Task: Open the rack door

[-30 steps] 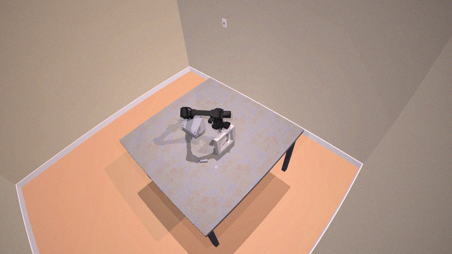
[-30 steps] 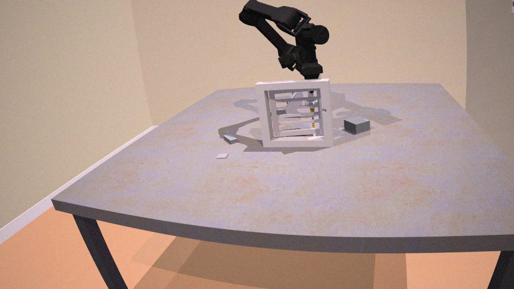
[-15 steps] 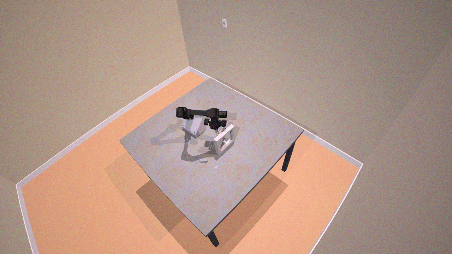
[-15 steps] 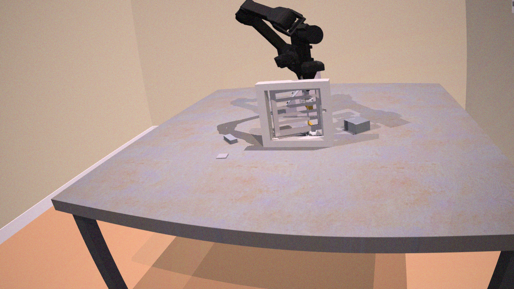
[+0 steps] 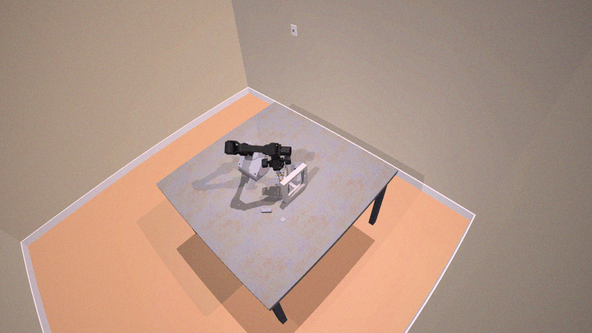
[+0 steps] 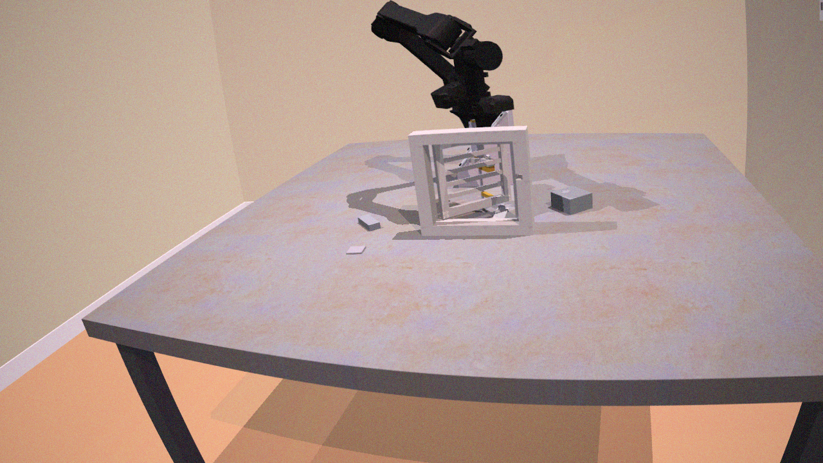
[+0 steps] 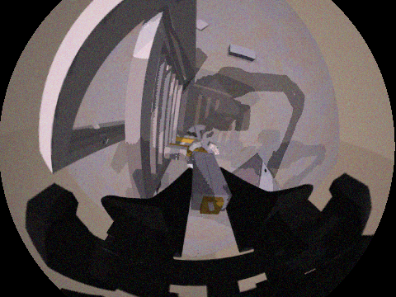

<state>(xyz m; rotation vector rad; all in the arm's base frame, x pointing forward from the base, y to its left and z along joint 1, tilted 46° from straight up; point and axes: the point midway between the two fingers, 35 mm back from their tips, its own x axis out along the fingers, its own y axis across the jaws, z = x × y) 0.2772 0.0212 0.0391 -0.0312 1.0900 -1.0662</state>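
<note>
The white frame stands upright on the table. Its slatted door is partly swung out of the frame on the arm's side, clearly ajar but well short of square to it. The grey upright handle with an orange square on its end runs between the black fingers in the wrist view. My gripper points down and is shut on the handle. The frame and arm hide much of the grip in the top and exterior views. The handle's exact turn is hard to tell.
A grey box stands beside the frame, right in the exterior view. A small grey block and a flat pale tile lie past the frame's other end. The pale arm base is behind the door.
</note>
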